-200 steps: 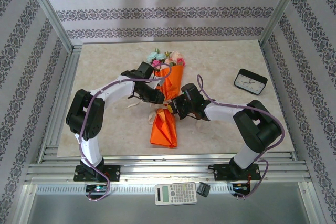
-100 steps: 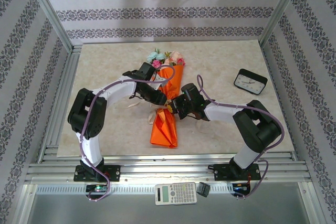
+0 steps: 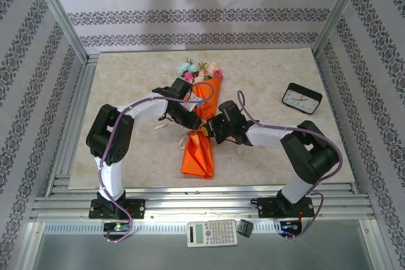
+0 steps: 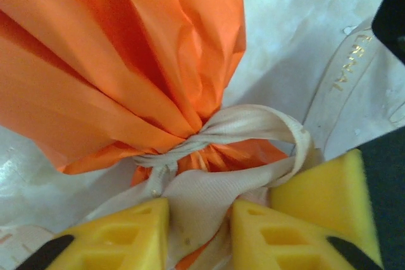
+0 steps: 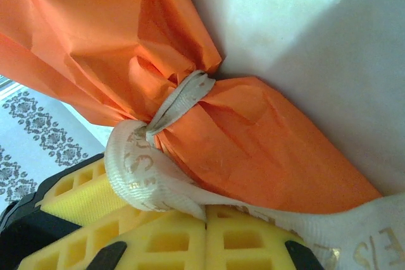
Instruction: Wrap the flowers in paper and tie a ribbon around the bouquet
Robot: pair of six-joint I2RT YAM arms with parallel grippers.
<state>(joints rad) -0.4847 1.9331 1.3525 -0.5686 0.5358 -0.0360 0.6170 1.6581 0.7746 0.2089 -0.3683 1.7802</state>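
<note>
Bouquet [image 3: 202, 102] lying flat at the middle of the table [image 3: 266, 150], long axis running near to far, with a slight lean rightward at the far end. Flowers [image 3: 199, 71] point to the far side. The paper [image 3: 197, 156] narrows to a waist about midway along and flares again into a tail toward the near edge. Ribbon [image 5: 183, 96] encircles that waist tightly enough to pucker the paper, and a crossing of strands shows there in the left wrist view. Both arms meet at the waist, one on each side of the axis and about equally near: left gripper [image 4: 199, 219] from the left, right gripper [image 5: 205, 222] from the right. Right jaws are clenched on one ribbon tail, pads meeting on the fabric. Left jaws stand partly apart with the other tail running between the pads; whether they pinch it cannot be told. Judgement: the wrap is done and the tie is under way. The next pull should run across the bouquet's axis, each tail drawn away from the waist to its own side, lest the loop slide along the paper.
</note>
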